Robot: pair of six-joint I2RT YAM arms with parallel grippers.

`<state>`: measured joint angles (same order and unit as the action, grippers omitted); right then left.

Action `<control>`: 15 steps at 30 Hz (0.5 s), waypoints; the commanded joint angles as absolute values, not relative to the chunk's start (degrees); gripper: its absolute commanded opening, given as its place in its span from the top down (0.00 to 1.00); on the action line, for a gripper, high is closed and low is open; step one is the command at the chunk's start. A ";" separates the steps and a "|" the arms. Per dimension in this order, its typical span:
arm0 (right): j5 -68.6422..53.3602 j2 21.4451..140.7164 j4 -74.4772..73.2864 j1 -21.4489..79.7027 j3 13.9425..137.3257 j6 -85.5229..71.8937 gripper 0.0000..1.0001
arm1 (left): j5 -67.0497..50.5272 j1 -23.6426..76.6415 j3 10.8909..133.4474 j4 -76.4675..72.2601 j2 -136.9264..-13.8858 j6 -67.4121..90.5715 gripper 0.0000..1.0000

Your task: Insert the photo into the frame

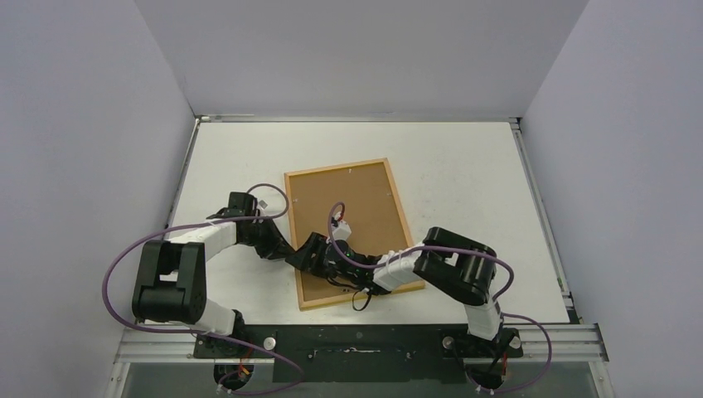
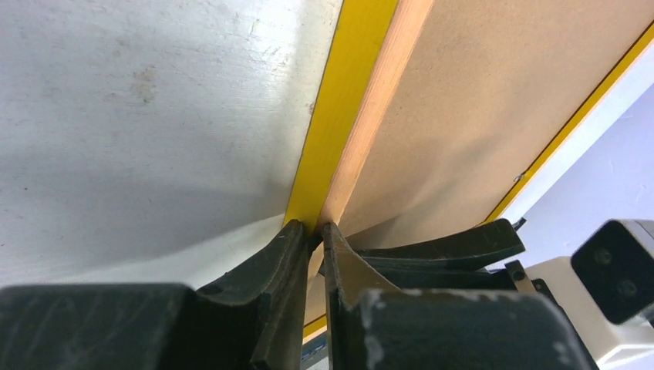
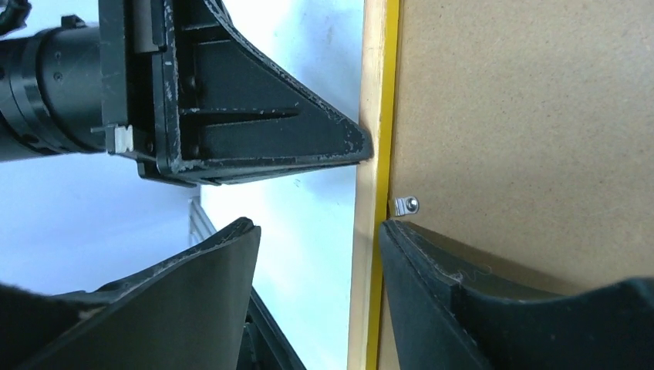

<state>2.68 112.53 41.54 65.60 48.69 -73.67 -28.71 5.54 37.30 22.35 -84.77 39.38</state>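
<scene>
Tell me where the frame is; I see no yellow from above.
Top view: the frame lies back-up at the centre of the table, brown backing board showing. The left hand is closed against its left rail, the right hand open around the same rail.

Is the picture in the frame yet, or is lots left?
Looks done: the thin rectangular yellow-and-wood frame lies back up with the plain brown backing board set in it. No photo shows in any view, so I cannot tell if it is underneath. The hands: the left gripper is closed against the frame's rim; the right gripper is open astride it, beside a small metal tab. Probably left: fastening tabs, flipping it over.
</scene>
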 commanded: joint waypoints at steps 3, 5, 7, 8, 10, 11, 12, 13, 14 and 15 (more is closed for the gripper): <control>7.17 97.53 26.11 67.05 50.99 -63.46 0.37 | -31.14 4.22 42.25 27.51 -85.12 35.12 0.87; 8.89 92.57 17.85 67.02 51.93 -59.79 0.35 | -30.55 4.22 44.53 29.28 -84.38 33.62 0.81; 11.33 88.04 9.98 66.72 52.18 -57.41 0.34 | -30.02 4.22 46.33 30.90 -83.35 32.52 0.73; 12.62 85.99 6.55 66.63 52.20 -56.34 0.34 | -29.81 4.22 46.88 31.47 -82.72 32.18 0.68; 14.87 81.38 -2.97 66.25 52.29 -55.45 0.34 | -29.76 4.22 47.28 32.44 -81.35 31.58 0.59; 16.26 79.68 -6.52 66.04 52.42 -54.96 0.33 | -29.47 4.22 47.22 33.20 -80.37 31.16 0.54; 16.94 77.87 -10.25 65.83 52.46 -54.81 0.33 | -28.92 4.22 47.01 34.03 -79.65 30.73 0.52; 18.10 76.18 -13.75 65.57 52.55 -54.76 0.33 | -28.27 4.30 46.71 34.93 -78.86 30.25 0.49; 18.86 74.69 -16.73 65.40 52.56 -54.69 0.33 | -27.75 4.42 46.18 35.72 -78.02 29.65 0.47; 19.23 73.21 -19.21 65.18 52.44 -54.41 0.34 | -27.29 4.54 45.59 36.31 -77.18 29.24 0.45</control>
<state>13.06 78.00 -0.30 66.08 51.48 -57.65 -29.12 4.64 45.28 31.81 -81.10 32.49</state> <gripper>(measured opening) 0.665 0.521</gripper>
